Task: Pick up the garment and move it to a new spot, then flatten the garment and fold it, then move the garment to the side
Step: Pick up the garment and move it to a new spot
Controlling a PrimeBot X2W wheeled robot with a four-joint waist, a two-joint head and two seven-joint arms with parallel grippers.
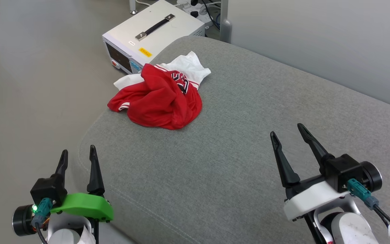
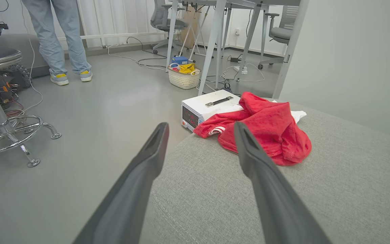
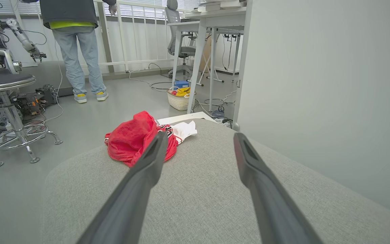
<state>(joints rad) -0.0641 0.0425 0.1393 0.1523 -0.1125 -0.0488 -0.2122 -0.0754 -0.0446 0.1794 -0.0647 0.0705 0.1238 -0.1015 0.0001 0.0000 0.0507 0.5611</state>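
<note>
**Crumpled garment near the cushion's far left edge, both grippers open**

We see the garment (image 1: 161,101) lying in a crumpled heap on the grey cushion (image 1: 235,156), near its far left edge. Red fabric is bunched on top, a white sleeve sticks out behind, and part of the black-and-white print shows in a fold. One red cuff with striped trim reaches the cushion's edge. Just beyond it, on the floor (image 1: 29,67), stands a white instrument box (image 1: 151,32) (black handle on its lid).

Our left gripper (image 1: 79,149) hovers at the cushion's near left corner, fingers spread and holding nothing. Our right gripper (image 1: 286,128) hovers over the near right part, likewise spread and empty. Both are well apart from the garment.

In the left wrist view a person (image 2: 61,37) in jeans stands across the floor, a wicker basket (image 2: 183,77) sits by a white table (image 2: 215,40) — and a chrome stool (image 2: 2,101) stands at the left.
</note>
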